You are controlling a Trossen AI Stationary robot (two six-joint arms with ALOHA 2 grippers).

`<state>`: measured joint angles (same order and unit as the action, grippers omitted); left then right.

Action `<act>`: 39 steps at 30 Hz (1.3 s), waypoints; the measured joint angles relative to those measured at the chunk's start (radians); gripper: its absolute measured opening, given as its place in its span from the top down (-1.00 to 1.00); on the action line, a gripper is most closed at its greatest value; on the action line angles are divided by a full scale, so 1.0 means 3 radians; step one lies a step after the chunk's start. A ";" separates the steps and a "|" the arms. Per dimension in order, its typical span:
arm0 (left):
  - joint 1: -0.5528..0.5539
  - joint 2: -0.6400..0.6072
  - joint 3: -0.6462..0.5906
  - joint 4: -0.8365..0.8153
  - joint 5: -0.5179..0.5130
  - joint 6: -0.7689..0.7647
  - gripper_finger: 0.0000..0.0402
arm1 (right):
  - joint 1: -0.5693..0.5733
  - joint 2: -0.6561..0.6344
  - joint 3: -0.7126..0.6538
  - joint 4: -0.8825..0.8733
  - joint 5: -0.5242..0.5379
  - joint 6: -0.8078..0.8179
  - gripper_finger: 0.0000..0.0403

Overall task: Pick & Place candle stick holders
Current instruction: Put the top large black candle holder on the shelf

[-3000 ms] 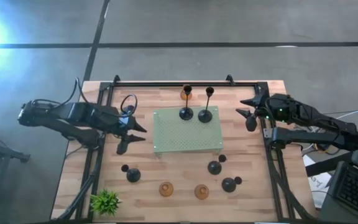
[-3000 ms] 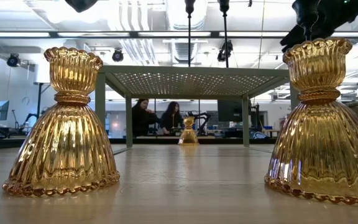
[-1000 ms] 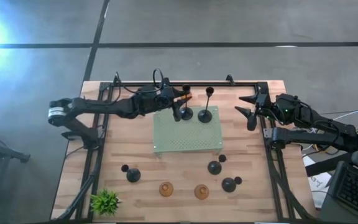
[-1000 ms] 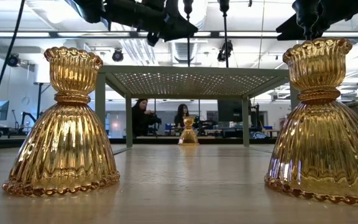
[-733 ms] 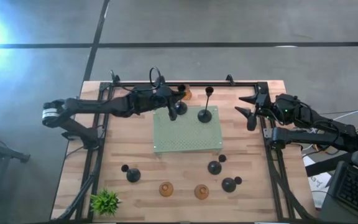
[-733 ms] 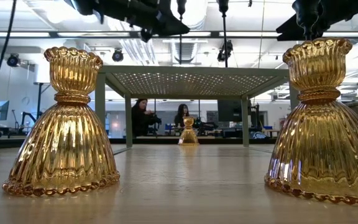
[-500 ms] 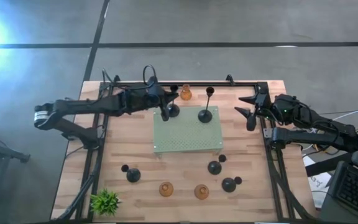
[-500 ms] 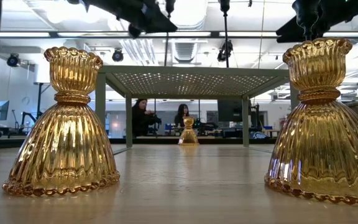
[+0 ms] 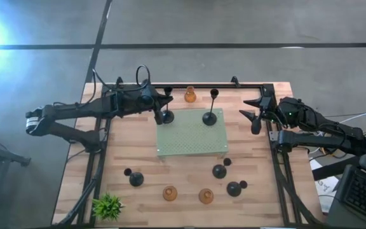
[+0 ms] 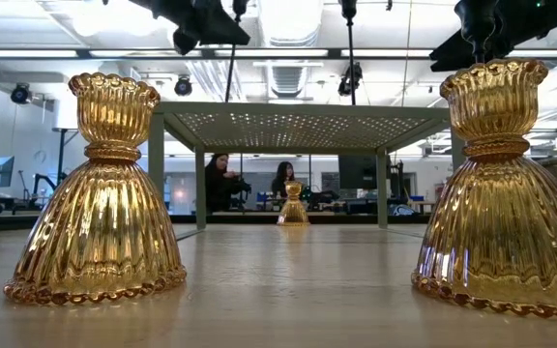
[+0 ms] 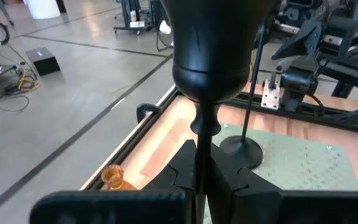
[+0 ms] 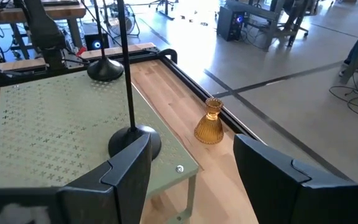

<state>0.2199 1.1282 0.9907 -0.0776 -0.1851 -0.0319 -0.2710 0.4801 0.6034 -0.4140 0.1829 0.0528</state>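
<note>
Holder [image 9: 164, 113] in left tool [image 9: 160, 109] overhangs platform's [image 9: 191, 147] corner.

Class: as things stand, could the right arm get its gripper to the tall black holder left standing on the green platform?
Probably yes: the right gripper is open, empty and facing the tall black holder, with nothing visible between them.

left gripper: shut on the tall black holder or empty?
Shut on it: the left gripper pinches the tall black holder by its thin stem.
</note>
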 joint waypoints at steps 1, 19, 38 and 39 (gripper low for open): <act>0.0000 -0.0011 -0.0029 -0.0002 0.0001 -0.0011 0.92 | 0.0000 0.0000 0.0000 0.0000 0.0000 0.0000 -0.09; 0.0036 -0.0408 -0.0664 0.0621 0.0014 -0.0098 0.92 | 0.0001 0.0000 0.0000 0.0039 0.0001 0.0007 -0.09; 0.0071 -0.0397 -0.0680 0.0596 0.0019 -0.0093 0.57 | 0.0000 0.0000 0.0001 0.0028 0.0003 0.0025 -0.09; 0.0071 -0.0397 -0.0680 0.0598 0.0038 -0.0093 0.57 | 0.0000 0.0000 0.0001 0.0028 0.0003 0.0025 -0.09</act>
<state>0.2413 1.0092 0.7868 0.1018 -0.1737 -0.0597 -0.2710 0.4801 0.6037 -0.4057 0.1837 0.0605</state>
